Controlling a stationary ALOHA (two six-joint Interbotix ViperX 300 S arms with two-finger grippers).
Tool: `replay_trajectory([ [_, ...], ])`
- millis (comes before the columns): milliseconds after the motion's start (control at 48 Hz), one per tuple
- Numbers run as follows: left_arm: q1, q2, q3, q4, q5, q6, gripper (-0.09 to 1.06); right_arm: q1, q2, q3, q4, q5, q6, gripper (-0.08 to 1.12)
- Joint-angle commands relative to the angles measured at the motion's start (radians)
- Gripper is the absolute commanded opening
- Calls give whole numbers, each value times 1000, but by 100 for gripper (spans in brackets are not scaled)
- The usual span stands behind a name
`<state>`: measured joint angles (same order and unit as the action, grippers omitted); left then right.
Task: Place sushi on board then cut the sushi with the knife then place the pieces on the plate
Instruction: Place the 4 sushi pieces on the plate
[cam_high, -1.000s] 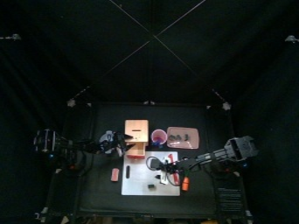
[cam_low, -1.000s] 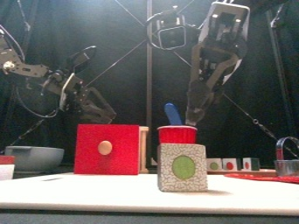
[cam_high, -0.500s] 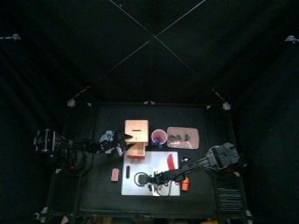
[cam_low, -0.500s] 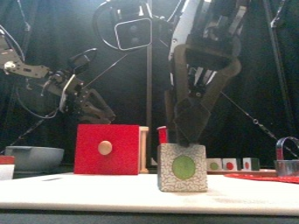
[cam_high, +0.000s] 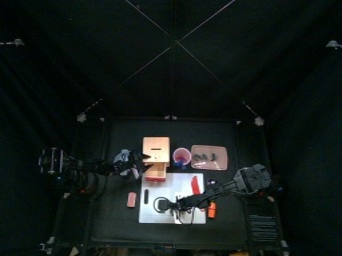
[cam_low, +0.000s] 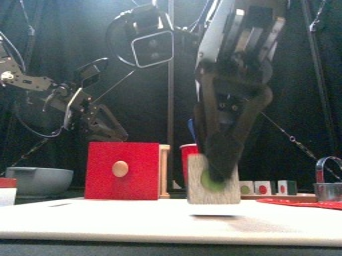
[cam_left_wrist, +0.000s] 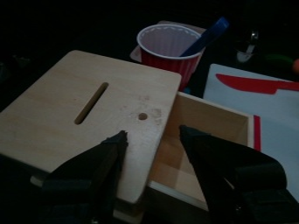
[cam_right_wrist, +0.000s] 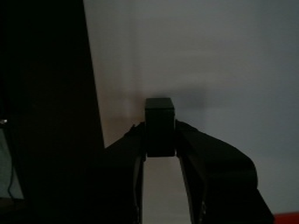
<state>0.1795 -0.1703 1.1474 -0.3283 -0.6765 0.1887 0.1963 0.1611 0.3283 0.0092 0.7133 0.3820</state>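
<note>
Right wrist view: my right gripper (cam_right_wrist: 160, 129) is pinched narrow on a dark sushi block (cam_right_wrist: 160, 108) over the white cutting board (cam_right_wrist: 222, 70), and from the front the blurred piece seems to hang just above the board. My left gripper (cam_left_wrist: 149, 144) hovers empty, jaws apart, over the wooden box (cam_left_wrist: 82, 96). Beside the box stands the red cup (cam_left_wrist: 170, 42) with the blue knife (cam_left_wrist: 212, 35), and the red knife (cam_left_wrist: 251, 83) lies on the board.

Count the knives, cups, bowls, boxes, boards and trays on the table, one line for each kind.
Knives: 2, the blue knife and the red knife
Cups: 1, the red cup
Bowls: 1, the blue-grey bowl
Boxes: 1, the wooden box
Boards: 1, the white board
Trays: 1, the pink tray
Total: 7
</note>
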Motion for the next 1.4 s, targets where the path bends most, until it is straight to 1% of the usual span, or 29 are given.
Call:
replay_trajectory([
  [21,2,-11,-6,-2,-3,-3,88,-91,-169,133,-38,5,80,50],
  [83,2,-9,-6,-2,-3,-2,88,-143,-249,213,-72,3,135,50],
  [188,11,-9,-3,0,-3,2,88,-250,-380,350,-150,11,219,50],
  [250,12,-9,-2,0,-3,2,88,-316,-448,422,-170,18,264,50],
  [458,11,-11,14,-2,3,2,88,-514,-669,623,-187,46,339,50],
  [625,12,-9,6,0,3,3,88,-724,-819,752,-192,46,367,50],
  [708,12,-9,0,2,3,3,88,-859,-825,779,-207,-34,364,50],
  [812,6,-11,2,8,3,2,88,-969,-795,802,-204,-129,362,50],
  [917,6,-11,-8,23,3,2,88,-986,-741,804,-210,-190,362,50],
  [1042,5,-12,-15,23,3,2,88,-986,-676,804,-206,-235,351,52],
  [1125,5,-11,-15,23,3,2,88,-980,-666,808,-210,-244,350,63],
  [1188,5,-11,-17,26,3,2,88,-980,-669,813,-210,-250,353,74],
  [1271,5,-12,-18,28,3,2,88,-980,-673,813,-209,-253,356,84],
  [1333,5,-11,-18,28,3,2,88,-979,-678,808,-209,-253,356,88],
  [1396,5,-11,-18,29,3,2,88,-976,-686,804,-206,-249,353,89],
])
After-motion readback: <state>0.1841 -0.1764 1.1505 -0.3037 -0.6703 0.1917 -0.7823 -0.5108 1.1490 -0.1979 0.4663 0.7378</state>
